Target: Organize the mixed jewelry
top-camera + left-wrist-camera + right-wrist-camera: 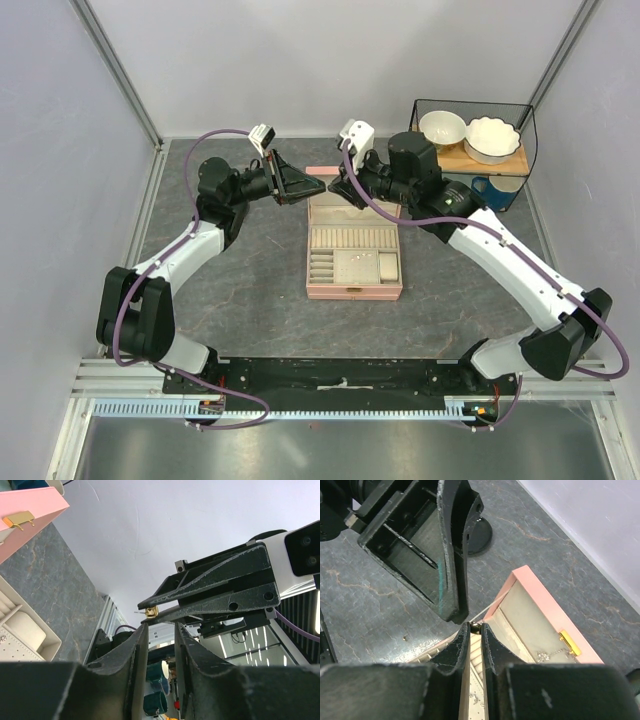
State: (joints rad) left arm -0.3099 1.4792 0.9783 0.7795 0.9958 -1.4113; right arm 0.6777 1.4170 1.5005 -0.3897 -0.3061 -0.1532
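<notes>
My right gripper (333,187) (475,625) is shut on a tiny gold earring piece (477,626) with a thin pin sticking out, held above the open pink box (355,292). In the left wrist view the gold piece (151,611) sits at the right gripper's tip. My left gripper (300,192) (160,629) is narrowly open and empty, its fingertips (141,632) just below that piece. More jewelry lies in the box: pale specks (358,256) in the tray and a silver chain (545,655) in the lid. A tiny speck (404,638) lies on the table.
The box lid (545,600) stands open with a gold clasp (569,642). A black round dish (479,532) lies on the table behind the left gripper. A wire basket (525,110) with white bowls stands back right, with a blue cup (488,190) in front of it.
</notes>
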